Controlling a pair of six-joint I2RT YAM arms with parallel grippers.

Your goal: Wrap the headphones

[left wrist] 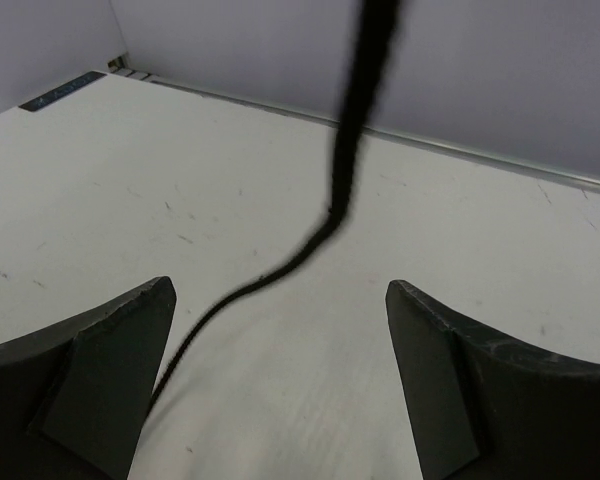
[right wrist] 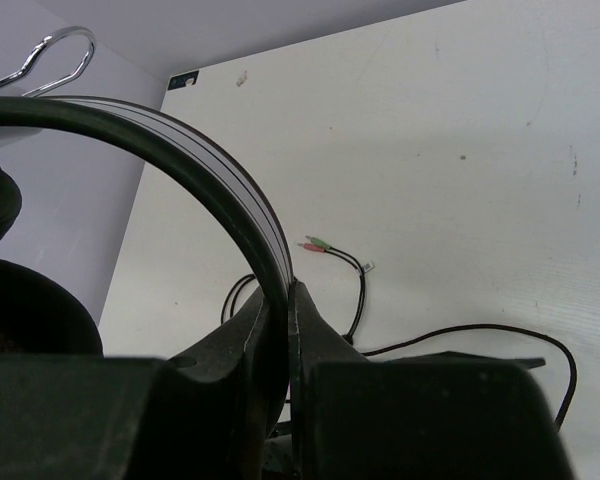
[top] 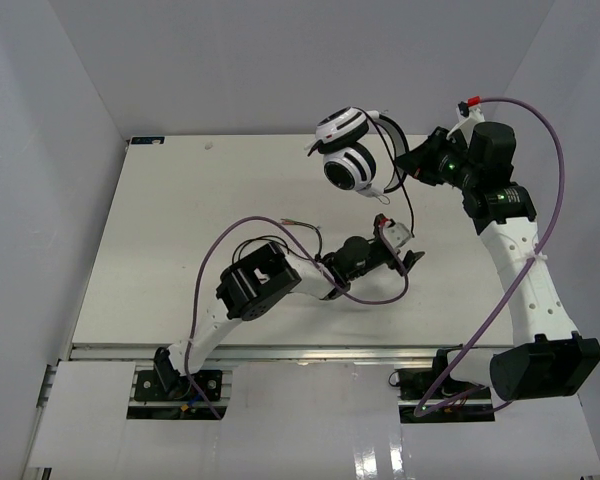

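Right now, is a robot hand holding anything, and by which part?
The right gripper pinches the white-and-black over-ear headphones by their black-and-white headband. The open left gripper holds nothing.

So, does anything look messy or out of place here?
Only the cable: it hangs loose from the headphones, held up by the headband in the right gripper, runs through the open left gripper and sprawls unwrapped on the table.

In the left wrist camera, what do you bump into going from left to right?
A dark finger → the headphones' cable → the other finger. Both fingers belong to the open left hand.
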